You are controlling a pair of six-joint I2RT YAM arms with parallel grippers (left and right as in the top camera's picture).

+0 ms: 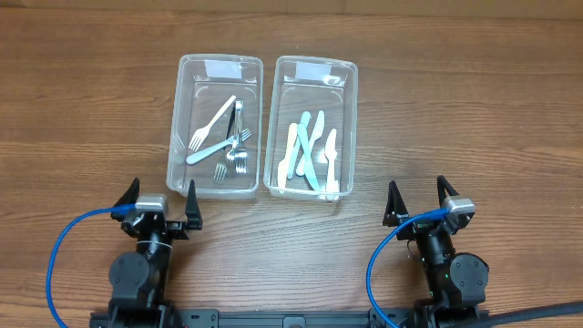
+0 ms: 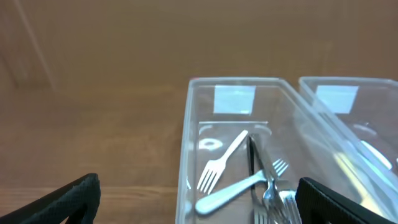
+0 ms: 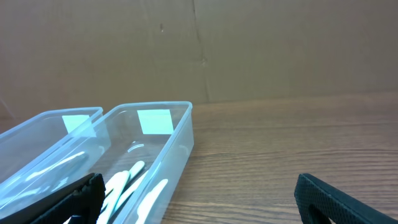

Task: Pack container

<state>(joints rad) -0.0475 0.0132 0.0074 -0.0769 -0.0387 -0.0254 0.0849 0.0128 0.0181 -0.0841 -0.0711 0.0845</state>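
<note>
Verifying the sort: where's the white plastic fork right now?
In the overhead view, the white plastic fork lies diagonally in the left container, just left of the metal forks.

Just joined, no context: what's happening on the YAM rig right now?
Nothing is being handled at this moment. Both arms sit at the near edge of the table, with the left gripper and right gripper open and empty. Two clear bins stand side by side ahead of them: the left bin holds forks, and the right bin holds plastic knives.
</note>
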